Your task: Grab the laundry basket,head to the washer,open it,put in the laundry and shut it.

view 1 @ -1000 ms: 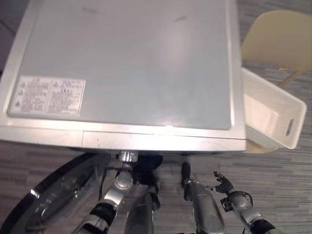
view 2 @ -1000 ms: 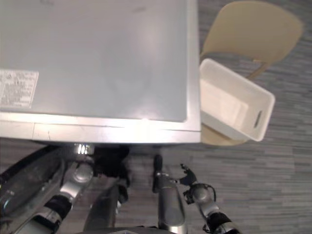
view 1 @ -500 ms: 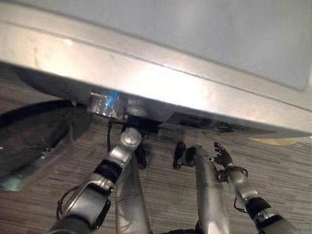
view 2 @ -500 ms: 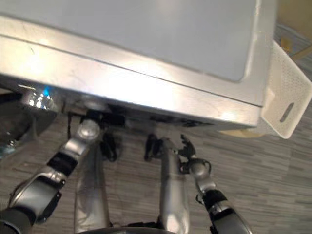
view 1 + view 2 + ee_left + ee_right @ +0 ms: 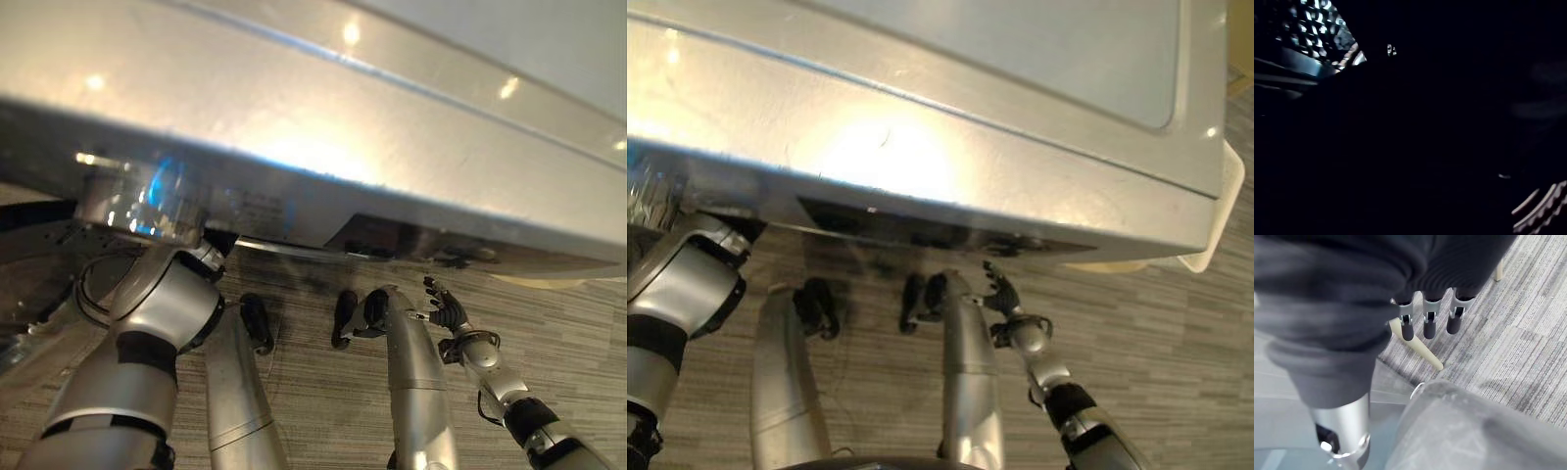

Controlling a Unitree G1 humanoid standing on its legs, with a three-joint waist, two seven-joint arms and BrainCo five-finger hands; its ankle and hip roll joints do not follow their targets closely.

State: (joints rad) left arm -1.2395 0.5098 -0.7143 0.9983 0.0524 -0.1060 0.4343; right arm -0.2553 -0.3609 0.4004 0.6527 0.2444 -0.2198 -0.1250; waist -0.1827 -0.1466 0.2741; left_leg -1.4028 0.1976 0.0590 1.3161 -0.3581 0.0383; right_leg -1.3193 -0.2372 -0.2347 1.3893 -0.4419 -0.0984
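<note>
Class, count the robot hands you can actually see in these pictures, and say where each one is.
1. The right robot hand hangs in front of the washer, low over the floor. The left arm reaches under the washer's front edge, so its hand may be hidden.

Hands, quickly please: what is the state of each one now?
Left hand: hidden under the washer; cannot be told.
Right hand: open, relaxed fingers, holding nothing.

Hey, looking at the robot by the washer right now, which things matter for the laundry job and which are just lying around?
Part of the job:
- silver-grey washing machine
- its perforated metal drum
- white plastic laundry basket, beside the machine

Just there:
- beige chair leg
- grey striped carpet
- right hand, open and holding nothing
</note>
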